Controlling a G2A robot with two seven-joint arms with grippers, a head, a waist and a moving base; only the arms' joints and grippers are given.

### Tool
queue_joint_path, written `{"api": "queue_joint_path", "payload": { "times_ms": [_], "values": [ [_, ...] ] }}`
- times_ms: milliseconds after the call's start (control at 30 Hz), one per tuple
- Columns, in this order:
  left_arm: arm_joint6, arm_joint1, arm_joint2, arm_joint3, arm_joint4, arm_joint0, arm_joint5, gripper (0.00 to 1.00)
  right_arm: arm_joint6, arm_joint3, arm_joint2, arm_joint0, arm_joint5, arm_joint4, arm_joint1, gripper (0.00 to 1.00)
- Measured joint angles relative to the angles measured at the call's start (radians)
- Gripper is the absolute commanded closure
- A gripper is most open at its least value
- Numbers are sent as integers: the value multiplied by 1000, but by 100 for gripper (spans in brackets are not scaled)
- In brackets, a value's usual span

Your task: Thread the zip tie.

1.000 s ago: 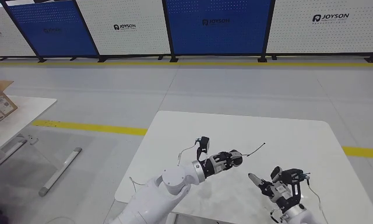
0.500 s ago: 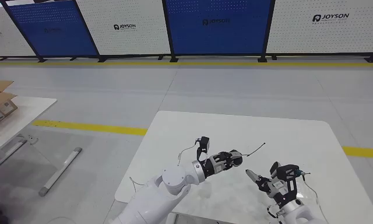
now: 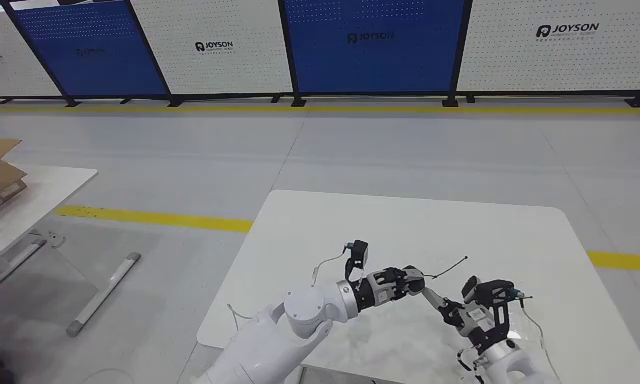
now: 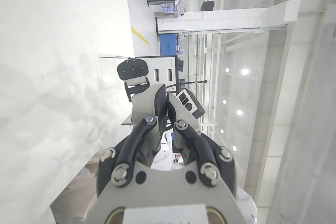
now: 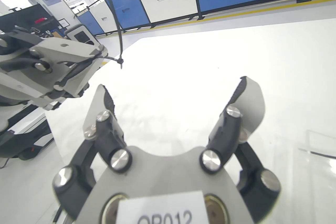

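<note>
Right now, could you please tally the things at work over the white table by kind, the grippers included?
Black zip tie: 1
Grippers: 2 (left gripper shut on the zip tie, right gripper open)
Total: 3

Left gripper [image 4: 166,100]: grey metal fingers [image 4: 141,104], black ribbed pads [image 4: 160,101], black link bars [image 4: 131,141] pinned with silver screws [image 4: 149,118] beside the base plate [image 4: 162,193]; right gripper [image 5: 174,84]: same build, white printed label [image 5: 162,209] on the base plate; left arm [image 3: 305,314]: glossy white shell, black wrist, thin grey cable [image 3: 325,259].
</note>
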Motion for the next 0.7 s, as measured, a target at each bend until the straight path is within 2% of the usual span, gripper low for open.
{"api": "queue_joint_path", "payload": {
  "times_ms": [333, 367, 433, 467, 700],
  "values": [
    [18, -1, 7, -4, 9, 3, 6, 100, 6, 14, -3, 5, 3, 16, -2, 0],
    [22, -2, 10, -5, 11, 3, 9, 100, 15, 15, -4, 8, 3, 14, -3, 21],
    [27, -4, 15, -6, 13, 0, 13, 100, 31, 14, -9, 12, 5, 7, -3, 51],
    [29, -4, 17, -5, 13, -1, 13, 100, 35, 12, -11, 14, 5, 5, -3, 56],
    [43, -8, 25, 3, 15, -8, 19, 100, 60, 5, -8, 14, -37, 29, -2, 55]
  ]
}}
